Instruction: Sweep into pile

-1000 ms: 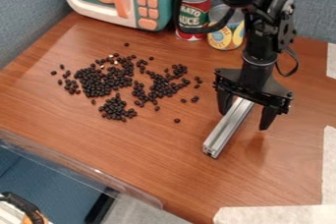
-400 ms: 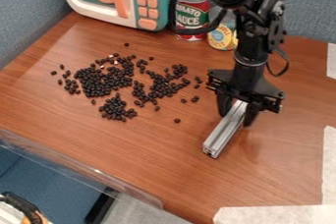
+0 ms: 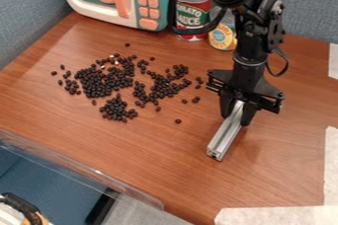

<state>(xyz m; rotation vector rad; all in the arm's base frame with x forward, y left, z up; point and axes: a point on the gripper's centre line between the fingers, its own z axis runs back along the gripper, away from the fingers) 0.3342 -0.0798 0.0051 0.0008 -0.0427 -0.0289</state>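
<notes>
On brown wooden tabletop near round black beans, my black two-finger gripper pinches a long silver bar, likely stiff, sensibly by one end.

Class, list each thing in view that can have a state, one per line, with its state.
End effector: closed on the metal bar
Metal bar: gripped, slanting out toward the camera
Dark beans: loose clumps with strays, not one pile
Red-labelled can: upright
Yellow-labelled can: upright, partly hidden
Toy microwave: upright; door open or shut, cannot tell
</notes>
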